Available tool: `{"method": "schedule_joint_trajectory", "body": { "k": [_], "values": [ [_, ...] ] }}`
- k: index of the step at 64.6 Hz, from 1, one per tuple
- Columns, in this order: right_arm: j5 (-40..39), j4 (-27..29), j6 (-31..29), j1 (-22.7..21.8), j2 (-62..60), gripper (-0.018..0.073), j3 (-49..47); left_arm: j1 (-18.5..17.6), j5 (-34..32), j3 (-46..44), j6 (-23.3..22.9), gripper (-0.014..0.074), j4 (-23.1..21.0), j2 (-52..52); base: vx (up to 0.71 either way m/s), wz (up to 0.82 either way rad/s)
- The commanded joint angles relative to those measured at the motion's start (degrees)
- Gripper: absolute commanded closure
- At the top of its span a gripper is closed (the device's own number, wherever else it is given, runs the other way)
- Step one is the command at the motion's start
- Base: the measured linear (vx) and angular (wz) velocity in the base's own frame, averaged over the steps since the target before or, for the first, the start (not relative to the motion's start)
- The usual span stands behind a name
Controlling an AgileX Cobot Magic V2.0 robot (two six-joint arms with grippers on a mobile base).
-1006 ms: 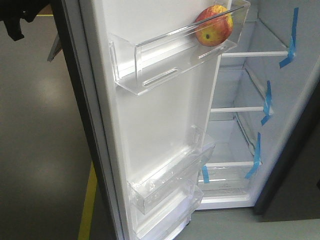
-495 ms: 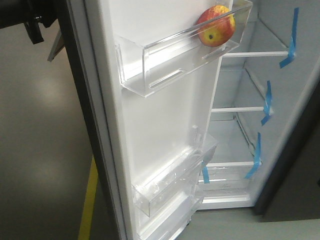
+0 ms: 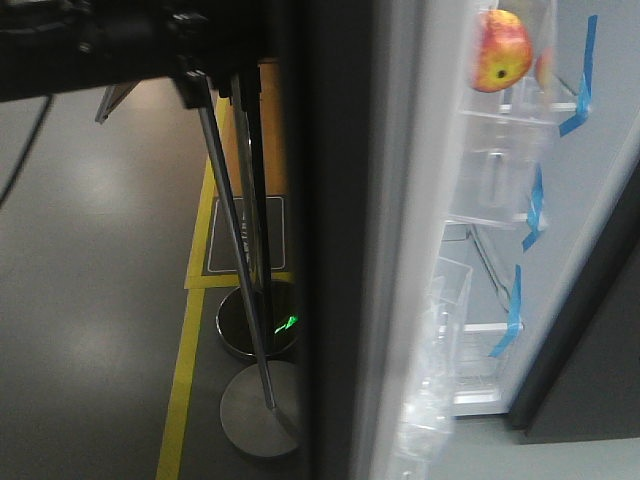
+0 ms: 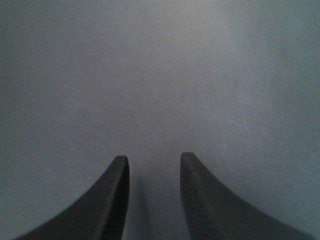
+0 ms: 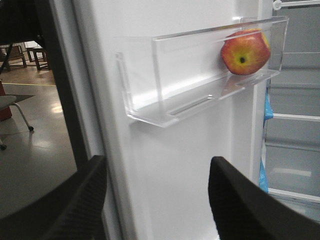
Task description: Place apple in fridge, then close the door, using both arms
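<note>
The red-yellow apple (image 3: pixel 500 50) (image 5: pixel 244 51) lies in the top clear bin (image 5: pixel 200 95) on the white inner side of the door (image 5: pixel 190 165). In the front view the door (image 3: pixel 335 250) is swung partway towards the fridge (image 3: pixel 600 200), its dark edge facing the camera. My left arm (image 3: pixel 100 45) reaches across the top to the door's outer side. The left gripper (image 4: pixel 154 160) is open, facing that flat grey face with nothing between its fingers. My right gripper (image 5: pixel 159 162) is open and empty, held back from the bin.
Two chrome stanchion poles (image 3: pixel 240 250) on round bases (image 3: pixel 260 410) stand left of the door, beside yellow floor lines (image 3: pixel 180 400). Blue tape strips (image 3: pixel 535 205) mark the fridge shelves. A chair leg (image 5: pixel 22 117) shows far left in the right wrist view.
The door has swung well towards the fridge, carrying the apple to the right. My left arm has come in from the upper left across the door's outer side.
</note>
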Motion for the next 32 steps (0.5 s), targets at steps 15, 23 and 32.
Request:
{"method": "schedule_joint_trajectory", "body": {
  "k": [15, 23, 32],
  "values": [
    [-3.74, 2.46, -0.24, -0.25, 0.65, 0.0121, -1.38, -9.14, -7.09, -1.92, 7.86, 0.0337, -5.59, -2.44, 0.0, 0.0],
    [-4.55, 2.58, -0.68, -0.25, 0.65, 0.0121, -1.38, -8.95, -6.8, -1.92, 8.85, 0.0337, -1.08, -2.55, 0.0, 0.0],
    [-8.34, 2.58, -0.81, -0.25, 0.87, 0.0121, -1.38, -7.78, -7.07, -1.92, 8.85, 0.0337, 7.6, -2.78, 0.0, 0.0]
  ]
}}
